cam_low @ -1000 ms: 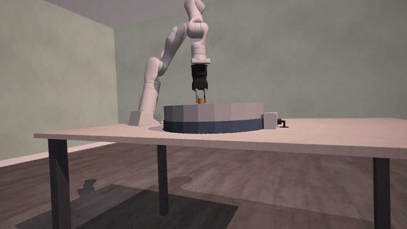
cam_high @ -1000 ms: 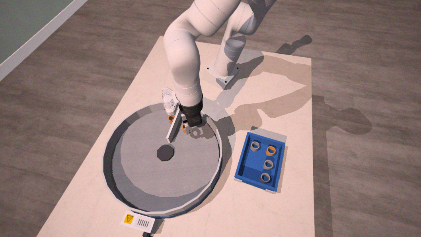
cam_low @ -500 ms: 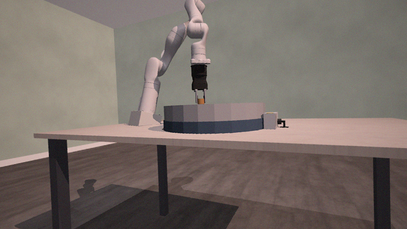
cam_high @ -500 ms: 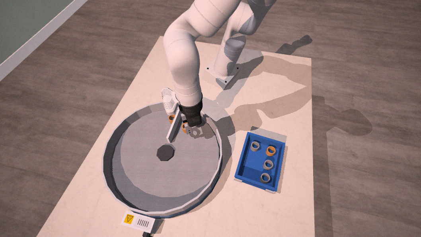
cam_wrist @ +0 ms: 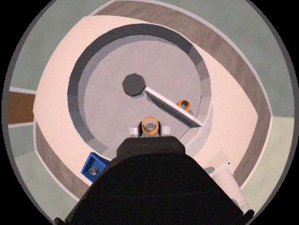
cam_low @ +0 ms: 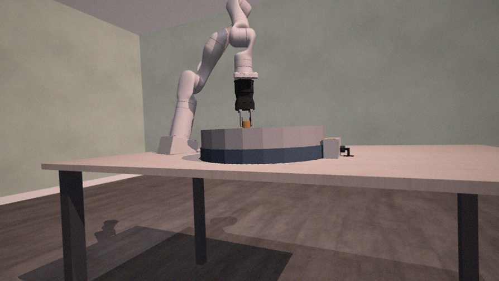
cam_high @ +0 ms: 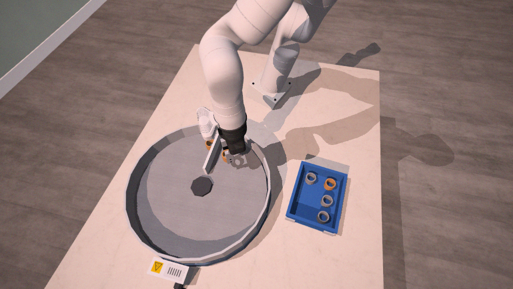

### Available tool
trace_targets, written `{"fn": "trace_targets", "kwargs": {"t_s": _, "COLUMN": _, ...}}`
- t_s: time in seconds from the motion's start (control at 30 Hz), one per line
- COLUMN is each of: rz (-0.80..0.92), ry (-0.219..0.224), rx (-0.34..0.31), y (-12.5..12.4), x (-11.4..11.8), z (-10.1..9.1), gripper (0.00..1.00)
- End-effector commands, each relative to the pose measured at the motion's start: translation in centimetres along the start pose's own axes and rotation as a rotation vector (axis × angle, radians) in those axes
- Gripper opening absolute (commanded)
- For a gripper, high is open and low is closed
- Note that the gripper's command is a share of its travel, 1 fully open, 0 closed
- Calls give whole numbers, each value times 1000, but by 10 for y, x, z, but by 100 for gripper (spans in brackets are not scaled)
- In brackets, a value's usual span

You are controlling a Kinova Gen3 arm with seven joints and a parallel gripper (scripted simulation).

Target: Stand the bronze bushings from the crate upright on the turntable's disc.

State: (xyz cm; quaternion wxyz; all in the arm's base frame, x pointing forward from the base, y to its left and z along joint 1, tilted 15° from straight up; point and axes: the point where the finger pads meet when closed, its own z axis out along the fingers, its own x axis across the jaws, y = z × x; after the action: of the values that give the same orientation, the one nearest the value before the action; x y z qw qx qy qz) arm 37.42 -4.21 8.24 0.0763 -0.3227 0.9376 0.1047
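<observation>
My gripper point(cam_high: 228, 156) is shut on a bronze bushing point(cam_high: 226, 155) and holds it upright low over the far part of the turntable's grey disc point(cam_high: 200, 193), beside a pale upright bar point(cam_high: 211, 156). It also shows in the side view point(cam_low: 246, 124) at rim height and in the wrist view point(cam_wrist: 149, 125). A second bronze bushing point(cam_high: 209, 144) stands on the disc on the other side of the bar, also in the wrist view point(cam_wrist: 183, 105). The dark hub point(cam_high: 201, 186) is at the disc's centre. The blue crate point(cam_high: 317, 196) holds one bronze bushing point(cam_high: 329, 182) and three steel bushings point(cam_high: 311, 177).
A raised grey rim point(cam_high: 265, 179) rings the turntable. A white label box point(cam_high: 168, 269) with a yellow warning sign sits at its near edge. The arm's base point(cam_high: 274, 88) is bolted at the table's far side.
</observation>
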Motion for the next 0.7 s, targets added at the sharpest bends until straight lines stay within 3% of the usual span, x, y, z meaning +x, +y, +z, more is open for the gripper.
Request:
{"fn": "trace_targets", "kwargs": {"t_s": 0.0, "rz": 0, "ry": -1, "rx": 1, "y": 0, "x": 0, "z": -1, "gripper": 0}}
{"fn": "trace_targets", "kwargs": {"t_s": 0.67, "rz": 0, "ry": -1, "rx": 1, "y": 0, "x": 0, "z": 16, "gripper": 0}}
